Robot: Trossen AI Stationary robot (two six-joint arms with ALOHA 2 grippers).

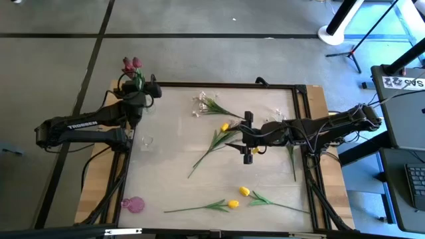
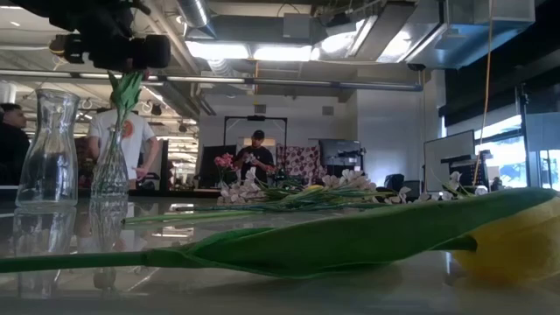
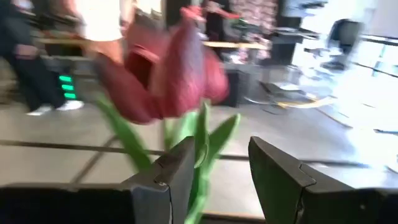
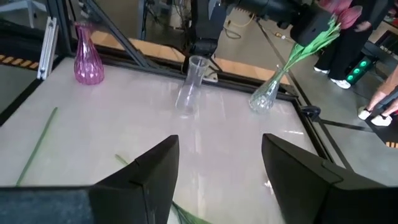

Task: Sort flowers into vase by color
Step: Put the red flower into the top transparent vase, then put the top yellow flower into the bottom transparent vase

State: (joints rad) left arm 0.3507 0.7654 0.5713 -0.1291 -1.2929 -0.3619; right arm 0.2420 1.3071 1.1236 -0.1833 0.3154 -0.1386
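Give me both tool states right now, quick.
Left tool: open around the red tulip stems at the clear vase.
Right tool: open, empty, above the table.

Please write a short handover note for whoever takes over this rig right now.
Left pincer: open at the table's far left corner, around the red tulips' stalks, which stand in a clear vase.
Right pincer: open, empty, hovering mid-table.
Done: the red tulips are in that vase.
Left: yellow tulips and white sprays lie on the table. A second clear vase and the pink vase stand empty.
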